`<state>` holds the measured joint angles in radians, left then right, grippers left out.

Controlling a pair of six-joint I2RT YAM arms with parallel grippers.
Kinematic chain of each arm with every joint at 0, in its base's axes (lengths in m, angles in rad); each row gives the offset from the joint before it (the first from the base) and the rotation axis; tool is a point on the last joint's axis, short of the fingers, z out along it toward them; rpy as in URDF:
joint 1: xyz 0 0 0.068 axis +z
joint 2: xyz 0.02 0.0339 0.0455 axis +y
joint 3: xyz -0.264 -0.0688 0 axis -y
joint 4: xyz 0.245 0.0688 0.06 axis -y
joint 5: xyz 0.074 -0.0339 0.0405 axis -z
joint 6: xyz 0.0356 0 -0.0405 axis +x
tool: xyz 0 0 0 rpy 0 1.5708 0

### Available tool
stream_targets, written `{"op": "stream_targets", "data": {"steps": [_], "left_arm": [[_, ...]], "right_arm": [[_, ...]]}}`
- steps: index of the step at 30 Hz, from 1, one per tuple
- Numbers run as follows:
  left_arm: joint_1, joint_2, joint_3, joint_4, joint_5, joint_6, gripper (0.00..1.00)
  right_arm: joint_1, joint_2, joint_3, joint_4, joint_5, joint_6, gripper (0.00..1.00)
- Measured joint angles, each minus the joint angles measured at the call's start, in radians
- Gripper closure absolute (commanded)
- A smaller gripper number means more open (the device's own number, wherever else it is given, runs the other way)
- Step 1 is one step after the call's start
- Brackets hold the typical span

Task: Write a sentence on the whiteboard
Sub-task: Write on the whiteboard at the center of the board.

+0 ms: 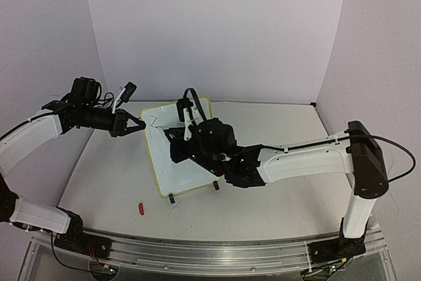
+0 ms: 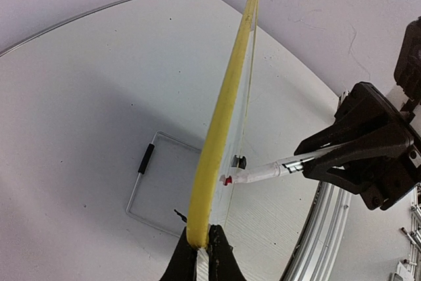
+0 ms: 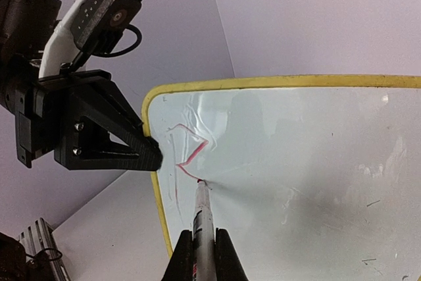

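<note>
Yellow-rimmed whiteboard (image 1: 163, 159) stands tilted; few red strokes (image 3: 194, 151) near its corner.

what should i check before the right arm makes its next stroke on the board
1. Left gripper clamped on the yellow rim of the whiteboard: ok.
2. Right gripper shut on the marker: ok.
3. Marker tip touching the board at the end of the red strokes: ok.
4. Bare board to the right of the strokes for more writing: ok.
5. Sentence complete: not ok, only a few strokes near one corner.
6. Board's black feet resting firmly on the table: cannot tell.
</note>
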<state>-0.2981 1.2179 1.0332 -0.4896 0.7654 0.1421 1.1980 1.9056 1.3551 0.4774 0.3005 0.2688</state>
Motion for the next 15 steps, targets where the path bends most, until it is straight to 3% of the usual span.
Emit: {"op": "stream_targets", "data": {"steps": [15], "left_arm": [[0.000,0.000,0.000,0.000,0.000,-0.002,1.00]], "right_arm": [[-0.001,-0.004,-0.016,0.002,-0.018,0.021,1.00]]}}
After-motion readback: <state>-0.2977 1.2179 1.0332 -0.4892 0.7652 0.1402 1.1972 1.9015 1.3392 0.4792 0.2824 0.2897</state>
